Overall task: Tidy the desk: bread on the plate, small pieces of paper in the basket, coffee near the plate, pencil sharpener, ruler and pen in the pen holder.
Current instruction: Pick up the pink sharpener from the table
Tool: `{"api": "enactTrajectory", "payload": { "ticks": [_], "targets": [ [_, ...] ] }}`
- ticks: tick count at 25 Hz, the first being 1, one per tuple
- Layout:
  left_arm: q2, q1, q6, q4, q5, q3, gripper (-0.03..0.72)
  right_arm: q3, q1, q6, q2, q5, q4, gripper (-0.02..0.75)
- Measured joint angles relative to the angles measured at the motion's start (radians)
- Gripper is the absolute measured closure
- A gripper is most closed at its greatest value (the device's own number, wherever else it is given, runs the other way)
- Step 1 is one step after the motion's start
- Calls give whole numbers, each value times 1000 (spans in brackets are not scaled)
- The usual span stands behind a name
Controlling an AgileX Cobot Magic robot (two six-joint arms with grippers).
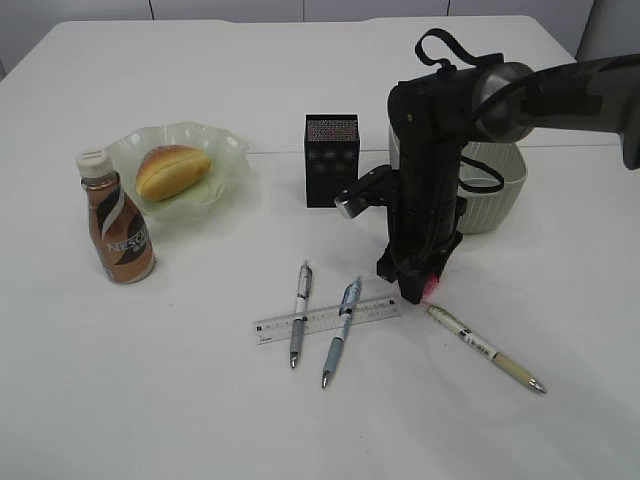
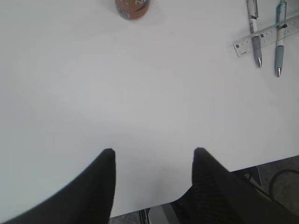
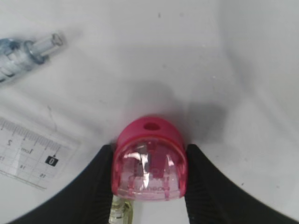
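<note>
A pink pencil sharpener (image 3: 149, 161) sits clamped between the right gripper's (image 3: 149, 182) black fingers on the desk (image 1: 150, 400), beside the clear ruler (image 1: 325, 318). The left gripper (image 2: 154, 161) hangs with jaws apart over bare tabletop. Bread (image 1: 172, 170) rests on the plate (image 1: 225, 150).

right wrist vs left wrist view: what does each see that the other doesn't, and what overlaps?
Right wrist only: a pink pencil sharpener on the desk between the right gripper fingers, which sit against its sides, and under it the end of a cream pen.

Left wrist only: the base of the coffee bottle, a grey pen lying over the ruler, the desk's near edge, and the open, empty left gripper.

Both: the ruler and the blue pen.
</note>
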Motion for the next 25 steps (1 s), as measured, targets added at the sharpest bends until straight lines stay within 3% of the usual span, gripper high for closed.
{"api": "enactTrajectory", "payload": {
  "ticks": [16,25],
  "targets": [
    [0,0,0,0,0,0,308,-109,0,31,2,10,33,405],
    [0,0,0,0,0,0,308,-170,0,210,2,20,61,405]
  ]
}}
